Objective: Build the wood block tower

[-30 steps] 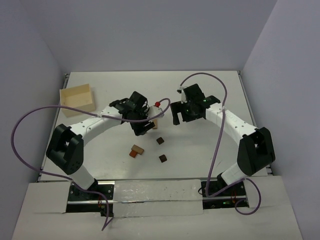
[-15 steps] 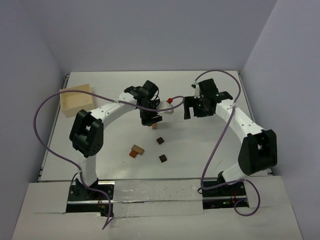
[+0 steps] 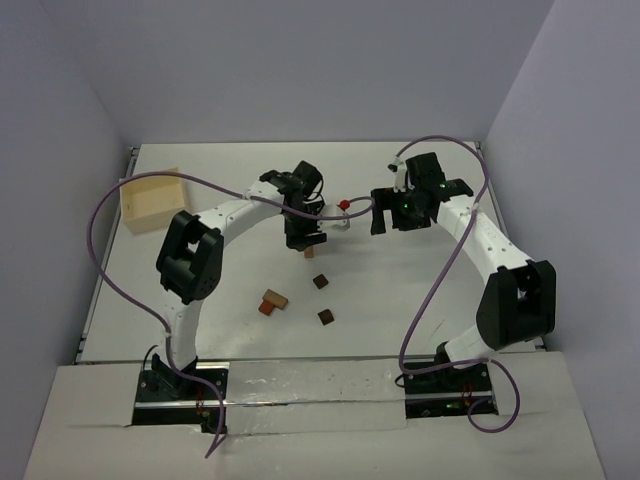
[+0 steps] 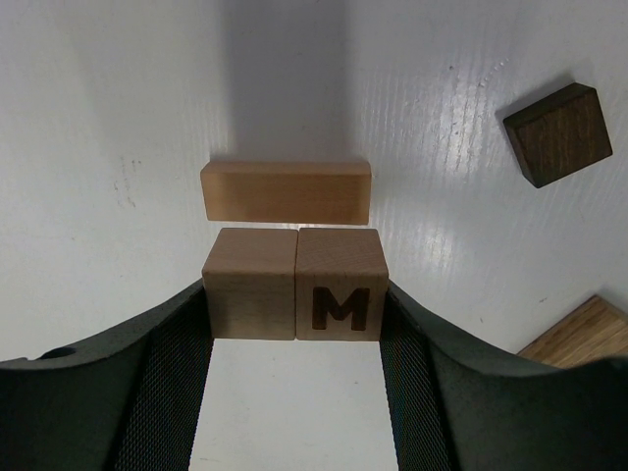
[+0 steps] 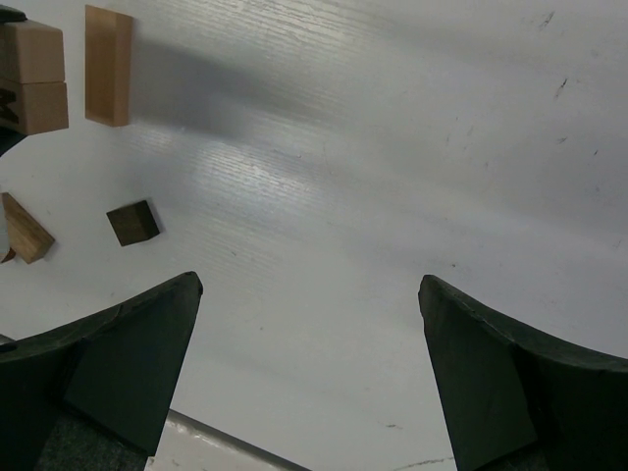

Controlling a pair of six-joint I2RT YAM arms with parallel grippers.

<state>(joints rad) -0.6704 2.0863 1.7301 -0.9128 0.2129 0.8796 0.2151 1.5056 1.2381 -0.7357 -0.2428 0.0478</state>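
Observation:
My left gripper (image 4: 294,299) is shut on two tan wood cubes side by side, a plain one (image 4: 250,285) and one marked M (image 4: 341,287). A longer tan piece (image 4: 286,192) lies on the table just beyond them. In the top view this gripper (image 3: 306,238) is at the table's middle, with tan wood (image 3: 309,251) under it. My right gripper (image 3: 378,218) is open and empty to its right; its fingers (image 5: 128,363) frame bare table. No upright tower shows. Two dark cubes (image 3: 320,282) (image 3: 326,317) and tan and orange blocks (image 3: 272,300) lie nearer the bases.
A pale tan open box (image 3: 152,200) stands at the far left. A small white part with a red top (image 3: 343,205) sits on the left arm's wrist. A dark block (image 4: 557,133) and a light wood block (image 4: 581,334) lie right of the left gripper.
Both grippers have moved toward the far side of the table. The left one carried its cubes along. The right one shifted right and stayed open. The loose blocks have not moved.

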